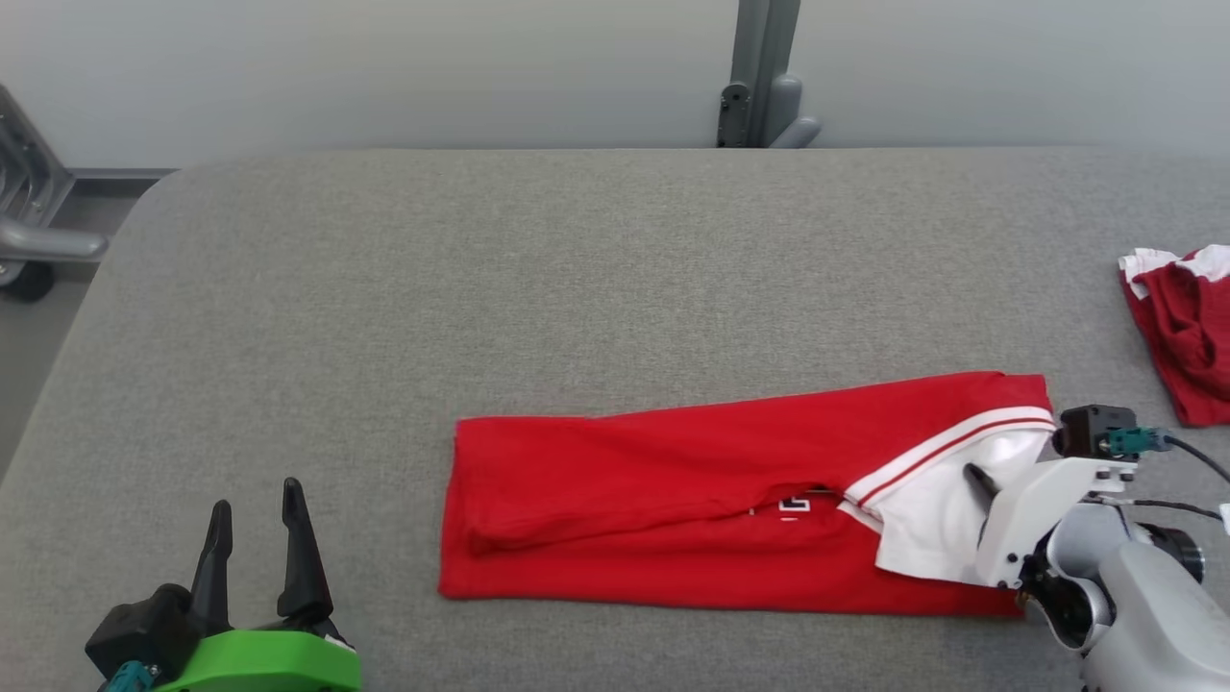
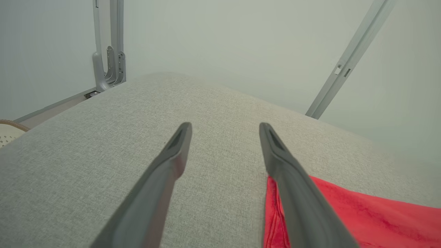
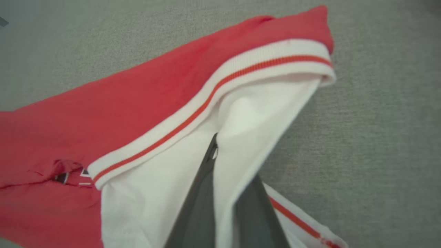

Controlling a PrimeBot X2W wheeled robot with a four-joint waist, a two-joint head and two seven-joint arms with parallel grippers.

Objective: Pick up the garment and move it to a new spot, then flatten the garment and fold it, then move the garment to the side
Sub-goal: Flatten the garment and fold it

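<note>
Lengthwise, a red knit garment (image 1: 673,500) lies folded into a long flat band on the grey, coarse-woven surface (image 1: 577,269), close to its front edge and right of the middle. Its right end shows smooth white cloth edged by a ribbed white band with a thin red stripe. The right fingers (image 1: 980,481) (image 3: 203,193), dark and tapered, are pinched tight on that white cloth. The left fingers (image 1: 300,553) (image 2: 172,162) stand spread wide with nothing between them, by the front left corner. A crumpled red-and-white heap (image 1: 1187,327) sits at the right edge.
</note>
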